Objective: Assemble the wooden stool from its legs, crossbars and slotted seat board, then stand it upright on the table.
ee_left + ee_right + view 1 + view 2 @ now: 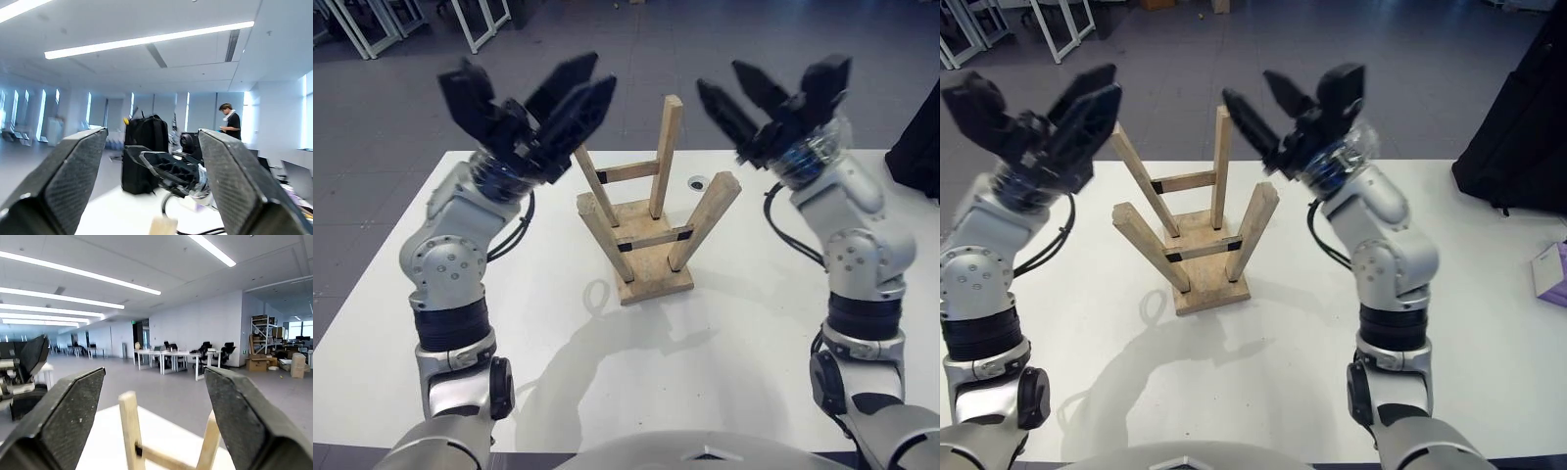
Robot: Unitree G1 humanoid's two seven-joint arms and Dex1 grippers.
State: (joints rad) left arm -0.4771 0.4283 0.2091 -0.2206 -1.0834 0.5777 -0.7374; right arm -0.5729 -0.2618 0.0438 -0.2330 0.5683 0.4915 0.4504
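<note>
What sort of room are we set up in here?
Probably an open-plan office or lab: rows of desks with office chairs, long ceiling light strips, and a shelving rack beside cardboard boxes.

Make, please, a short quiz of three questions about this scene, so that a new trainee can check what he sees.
1. True or false: the light wooden stool stands upright on its legs on the white table.
2. Choose one. The left gripper and the right gripper are:
A) shut on a leg
B) open, holding nothing
C) pressed on the table
3. How many wooden legs point upward?

Key
1. False: it is upside down, with the flat seat board on the table.
2. B
3. Four
</note>
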